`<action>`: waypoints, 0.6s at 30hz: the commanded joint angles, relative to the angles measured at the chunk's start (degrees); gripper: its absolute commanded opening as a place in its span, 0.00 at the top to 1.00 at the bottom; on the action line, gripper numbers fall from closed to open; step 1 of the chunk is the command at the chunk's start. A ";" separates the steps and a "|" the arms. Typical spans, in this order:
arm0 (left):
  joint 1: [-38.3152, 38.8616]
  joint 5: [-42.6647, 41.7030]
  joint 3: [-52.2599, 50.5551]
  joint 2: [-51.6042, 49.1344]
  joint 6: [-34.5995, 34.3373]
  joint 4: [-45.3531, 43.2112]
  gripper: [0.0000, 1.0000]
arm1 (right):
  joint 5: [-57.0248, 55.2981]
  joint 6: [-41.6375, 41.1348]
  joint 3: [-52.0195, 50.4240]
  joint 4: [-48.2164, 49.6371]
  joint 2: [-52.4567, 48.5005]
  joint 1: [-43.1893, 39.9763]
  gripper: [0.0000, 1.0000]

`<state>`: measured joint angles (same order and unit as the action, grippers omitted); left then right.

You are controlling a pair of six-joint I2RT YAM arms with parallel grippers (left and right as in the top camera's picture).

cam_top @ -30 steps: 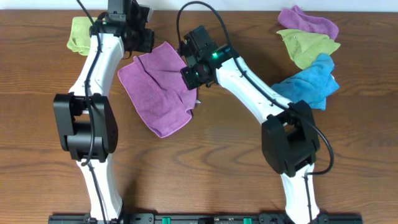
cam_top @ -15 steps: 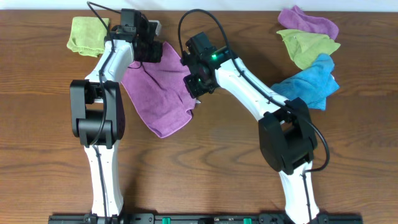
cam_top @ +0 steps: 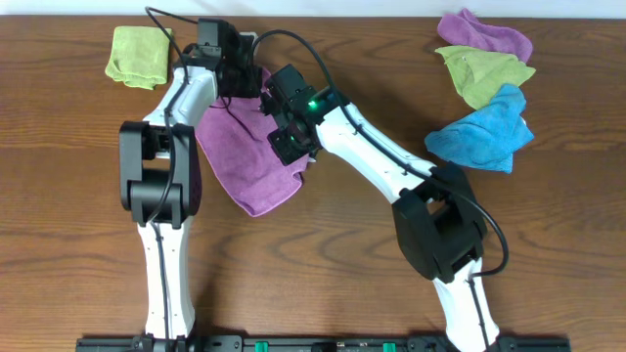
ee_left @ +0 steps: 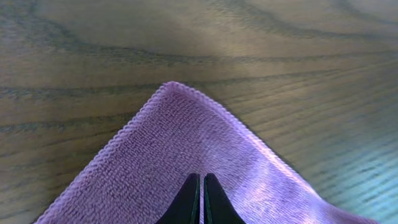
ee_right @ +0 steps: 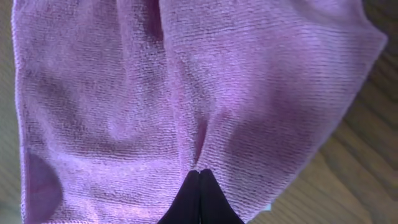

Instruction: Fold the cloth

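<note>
- Both arms have drawn together over the past second: the left gripper has slid toward 3 o'clock and the right gripper toward 9 o'clock. The purple cloth is more covered at its far end.
- Overhead: the purple cloth lies left of centre on the table. Its far edge is hidden under both wrists and its near corner points to 6 o'clock.
- Overhead: the left gripper sits at the cloth's 12 o'clock edge and the right gripper at its 2 o'clock side, the two near each other.
- Overhead, bystanders: a green cloth lies at the table's 10 o'clock corner. A heap of spare cloths sits at 2 o'clock, well apart from the work.
- Left wrist: the fingertips are pressed together, empty, above the fabric just behind a corner of the purple cloth. That corner lies flat on the wood toward 12 o'clock.
- Right wrist: the fingertips are also pressed together on the purple cloth. A raised crease runs from them toward 12 o'clock, and bare wood shows at 4 o'clock.
- Progress, my reading: neither gripper holds the cloth and no clean fold shows yet. The near half looks like a single flat layer.
- Left to do, by my judgement: grasp the far edge, carry it over toward 6 o'clock, lay it on the near half, let go and square the edges.
</note>
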<state>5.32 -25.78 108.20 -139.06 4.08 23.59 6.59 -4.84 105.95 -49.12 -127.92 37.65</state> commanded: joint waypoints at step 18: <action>-0.04 -0.81 -0.15 -3.06 -1.49 -2.64 0.94 | -2.54 0.31 -14.36 8.74 0.85 -0.28 0.98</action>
<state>5.32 -26.63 108.20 -140.18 2.92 20.97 5.10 -4.49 94.08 -40.56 -127.72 37.63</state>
